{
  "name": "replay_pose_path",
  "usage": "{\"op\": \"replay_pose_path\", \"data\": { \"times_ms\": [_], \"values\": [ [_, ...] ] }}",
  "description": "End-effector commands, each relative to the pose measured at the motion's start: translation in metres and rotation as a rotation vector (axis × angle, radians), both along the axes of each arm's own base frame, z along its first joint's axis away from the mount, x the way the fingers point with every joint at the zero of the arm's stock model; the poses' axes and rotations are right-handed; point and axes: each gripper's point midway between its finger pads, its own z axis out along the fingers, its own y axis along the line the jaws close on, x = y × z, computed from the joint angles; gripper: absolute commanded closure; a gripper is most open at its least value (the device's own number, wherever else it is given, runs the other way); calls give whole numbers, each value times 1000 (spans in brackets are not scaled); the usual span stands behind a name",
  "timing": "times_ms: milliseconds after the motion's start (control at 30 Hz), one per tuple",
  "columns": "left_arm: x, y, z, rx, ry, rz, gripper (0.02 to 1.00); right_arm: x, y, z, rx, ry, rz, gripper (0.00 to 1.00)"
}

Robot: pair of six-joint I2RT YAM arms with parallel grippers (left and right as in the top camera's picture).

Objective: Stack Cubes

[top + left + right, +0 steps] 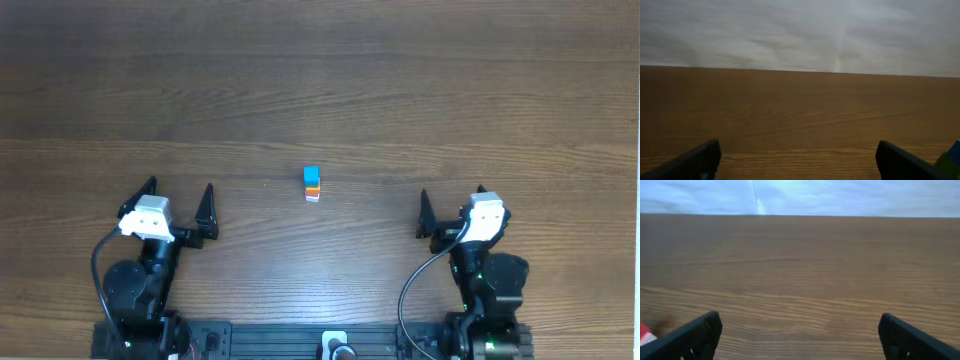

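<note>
One blue-topped cube stack [312, 185] is counted. It is set between left gripper [180, 187] and right gripper [452, 192], both spread empty.

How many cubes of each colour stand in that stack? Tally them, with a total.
Small blue cube, top: 1
Small orange cube, middle: 1
Small whitish cube, bottom: 1
Total: 3 cubes, stacked on the brown wooden table.

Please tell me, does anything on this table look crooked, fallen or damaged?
Nothing stands out. The cube stack sits in the middle of the table, blue on top, and looks even from above. The left claw and the right claw are both open, one on each side, apart from it.
</note>
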Motion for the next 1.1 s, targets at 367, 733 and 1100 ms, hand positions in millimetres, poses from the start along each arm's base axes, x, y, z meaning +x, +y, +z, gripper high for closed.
{"op": "replay_pose_path", "data": {
  "times_ms": [367, 733, 1100],
  "values": [
    [0, 0, -1, 14, -2, -2, 18, 4, -8, 11, -62, -120, -39, 7],
    [0, 0, -1, 14, -2, -2, 18, 3, -8, 17, -61, -142, -40, 9],
    [0, 0, -1, 14, -2, -2, 18, 3, -8, 16, -62, -141, -41, 9]
  ]
}}
